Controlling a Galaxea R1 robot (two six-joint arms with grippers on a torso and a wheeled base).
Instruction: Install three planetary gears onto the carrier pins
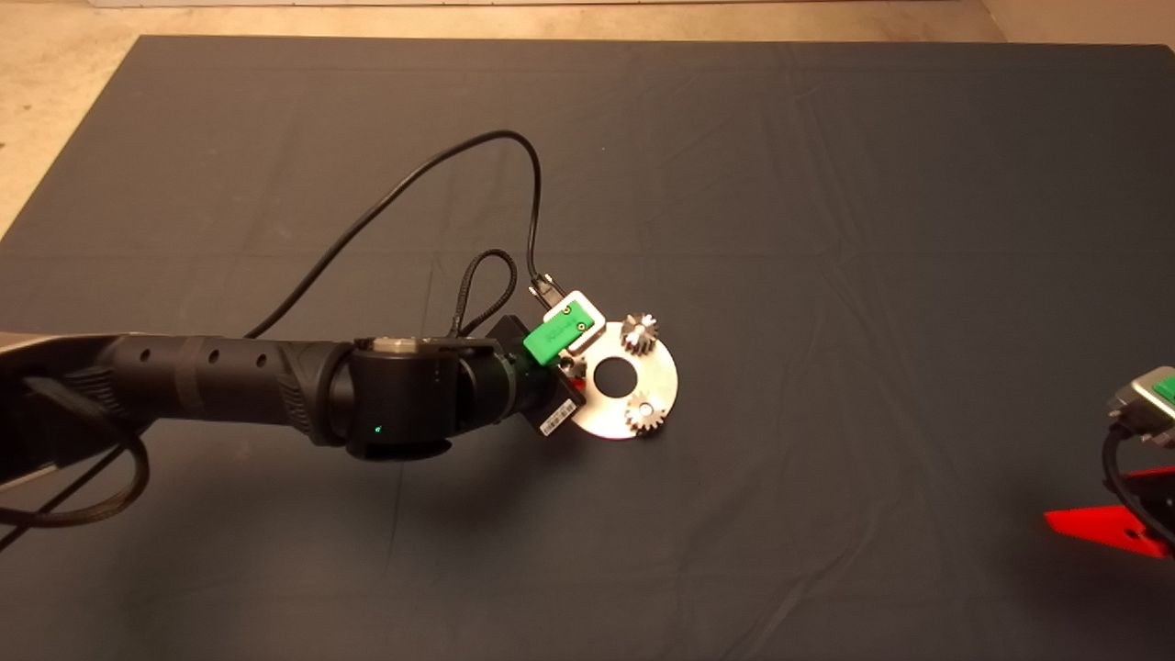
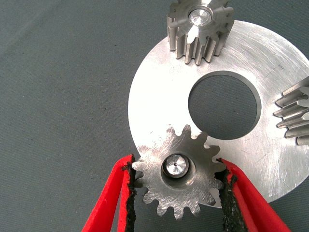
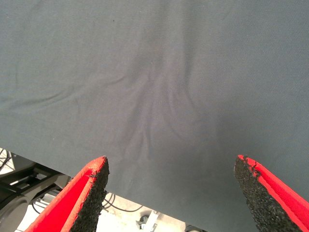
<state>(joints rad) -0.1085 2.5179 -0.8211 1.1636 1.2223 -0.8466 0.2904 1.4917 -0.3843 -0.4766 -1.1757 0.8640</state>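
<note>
Left pincer [image 2: 176, 193] is pinching the third gear [image 2: 179, 176] by its teeth, one pad on each side. Gear sits over the last pin [image 2: 175, 166]; the pin tip shows through the centre hole, so we judge it threaded on, though we can't tell if it's fully seated. Holding by the teeth keeps the bore clear and the gear level for the drop.

Beyond the fingertips, across the disc [image 2: 159, 101] and its big centre hole, the other two gears are already on their pins: one [image 2: 197, 30] far ahead, one [image 2: 295, 113] off to the side, cut by the frame edge.

Right pincer [image 3: 171, 193] is parked well apart over bare mat [image 3: 154, 72] at the tabletop edge, fingers spread, holding nothing.

Next we'd release and check seating.
</note>
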